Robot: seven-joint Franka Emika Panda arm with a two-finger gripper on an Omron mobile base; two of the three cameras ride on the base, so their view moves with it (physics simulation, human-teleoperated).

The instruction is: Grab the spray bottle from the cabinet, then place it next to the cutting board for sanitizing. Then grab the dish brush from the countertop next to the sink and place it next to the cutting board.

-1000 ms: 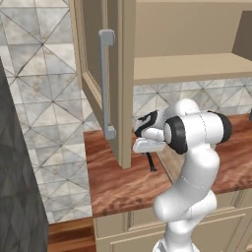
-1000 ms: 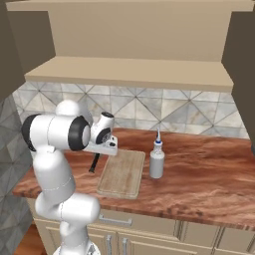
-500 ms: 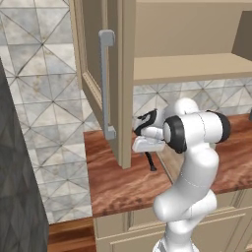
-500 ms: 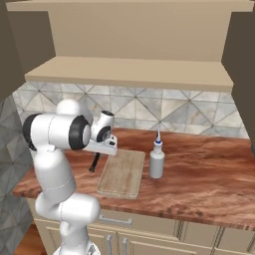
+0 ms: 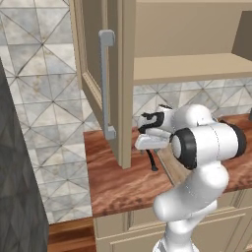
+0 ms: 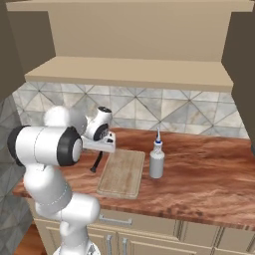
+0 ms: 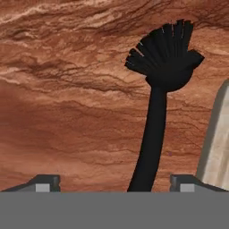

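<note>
Robot gripper [image 7: 114, 183] spread wide above a black dish brush [image 7: 156, 107] on the reddish-brown countertop [image 6: 199, 184].

The fingers [image 7: 42, 182] stand well apart on either side of the brush handle, not clamping it. The brush lies flat on the countertop, just beside the left edge of the cutting board [image 6: 122, 173]. The spray bottle [image 6: 157, 159] stands upright just beside the board's right edge. The cabinet [image 5: 123, 74] door hangs open above. No readable writing or labels appear anywhere.
</note>
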